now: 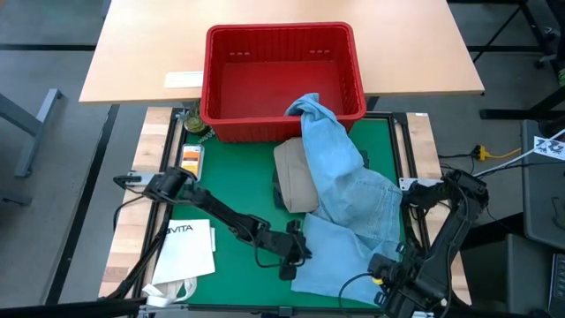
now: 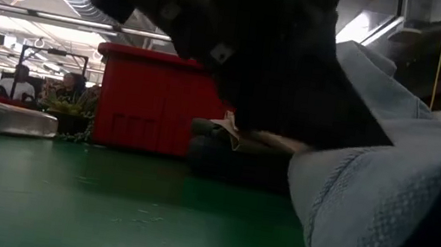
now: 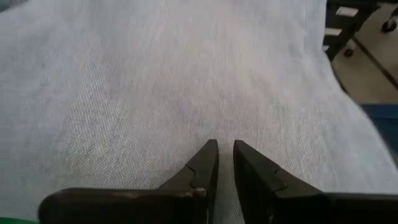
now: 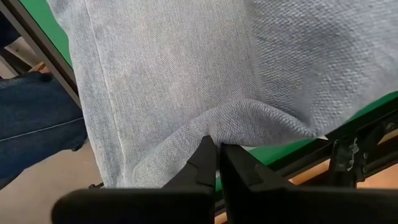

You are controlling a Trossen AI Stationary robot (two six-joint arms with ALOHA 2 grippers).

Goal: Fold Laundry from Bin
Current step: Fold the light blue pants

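My right end effector (image 4: 216,149) is pressed together, pinching a fold at the edge of the light blue denim jeans (image 1: 353,199). My left end effector (image 3: 225,149) is nearly closed at the jeans' near-left edge; whether it grips cloth I cannot tell. One pair of jeans trails from one red bin (image 1: 282,79) over one khaki-tan garment (image 1: 296,177) onto the green mat (image 1: 238,177). One white VITA bag (image 1: 184,247) lies on the desk beside the mat.

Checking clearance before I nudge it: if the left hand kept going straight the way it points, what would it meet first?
Most likely the light blue jeans. The left hand points straight onto that denim, which fills its wrist view, fingers nearly together. How close it is cannot be told.
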